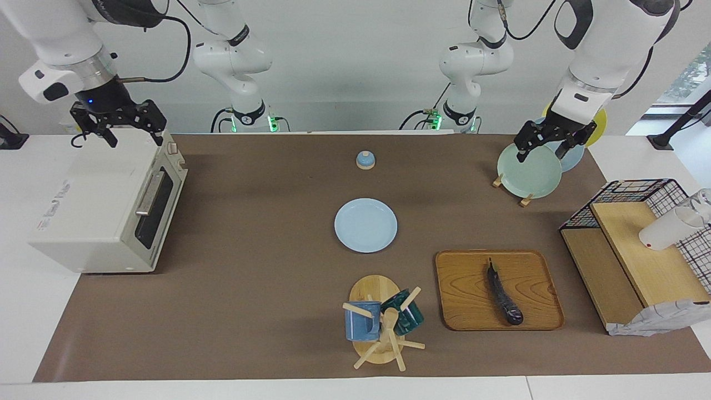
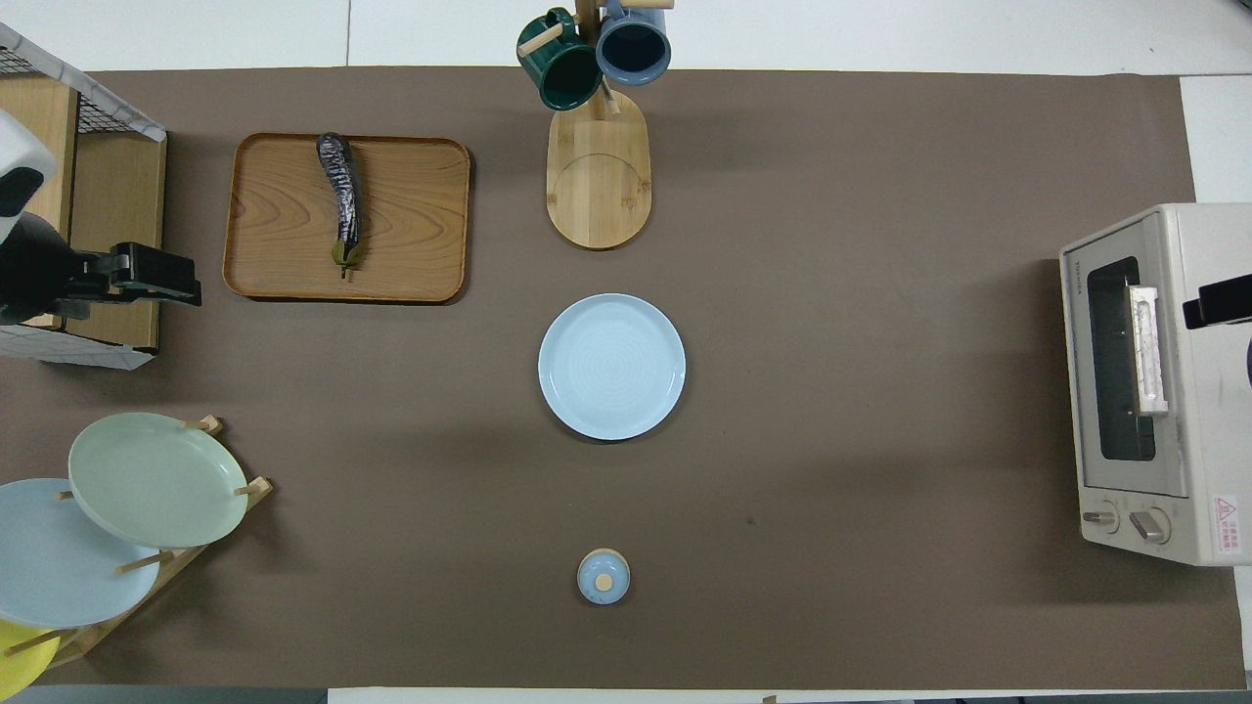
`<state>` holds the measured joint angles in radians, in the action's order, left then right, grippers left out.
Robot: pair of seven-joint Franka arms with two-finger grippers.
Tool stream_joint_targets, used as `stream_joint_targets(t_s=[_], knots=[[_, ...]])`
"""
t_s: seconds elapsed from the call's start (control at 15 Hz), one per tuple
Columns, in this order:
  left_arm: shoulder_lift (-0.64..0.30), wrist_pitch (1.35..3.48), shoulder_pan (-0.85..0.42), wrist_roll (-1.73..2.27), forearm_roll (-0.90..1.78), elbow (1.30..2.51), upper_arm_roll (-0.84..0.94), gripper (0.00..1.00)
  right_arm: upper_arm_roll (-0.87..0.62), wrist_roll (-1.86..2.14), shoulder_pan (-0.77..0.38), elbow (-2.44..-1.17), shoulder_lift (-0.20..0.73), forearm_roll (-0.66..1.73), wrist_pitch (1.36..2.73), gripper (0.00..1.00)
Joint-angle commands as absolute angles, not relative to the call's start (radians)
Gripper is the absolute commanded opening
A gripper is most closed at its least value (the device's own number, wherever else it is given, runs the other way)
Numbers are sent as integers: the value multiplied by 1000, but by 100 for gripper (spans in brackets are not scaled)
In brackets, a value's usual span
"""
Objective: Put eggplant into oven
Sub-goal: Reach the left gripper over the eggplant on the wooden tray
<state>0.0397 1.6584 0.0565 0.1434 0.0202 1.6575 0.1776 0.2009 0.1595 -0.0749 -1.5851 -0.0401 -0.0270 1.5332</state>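
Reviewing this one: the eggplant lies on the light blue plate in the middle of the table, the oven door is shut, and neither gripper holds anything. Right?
Not quite. The eggplant lies on the wooden tray, as the overhead view shows plainly; the light blue plate is bare. The oven door is shut, and the left gripper and right gripper hold nothing.

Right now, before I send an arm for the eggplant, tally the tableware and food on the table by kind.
Plates: 4 (flat blue plate, and green plate, blue rack plate and yellow plate standing in the plate rack)
Mugs: 2 (blue mug, green mug)
Trays: 1 (wooden tray)
Eggplants: 1 (eggplant)
Total: 8
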Motion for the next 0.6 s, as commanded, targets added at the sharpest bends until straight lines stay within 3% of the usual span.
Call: stream_joint_targets(t_s=[0.0,0.2,0.53], knots=[[-6,1693,52,158,34,1637,178,100,203,146,-75,-1595,-49,-11,1523,100],[-96,1697,52,158,35,1579,178,100,204,146,-77,-1595,-49,-11,1523,100],[-334,1721,9,158,34,1424,178,100,204,144,-77,-1595,-49,-11,1523,100]])
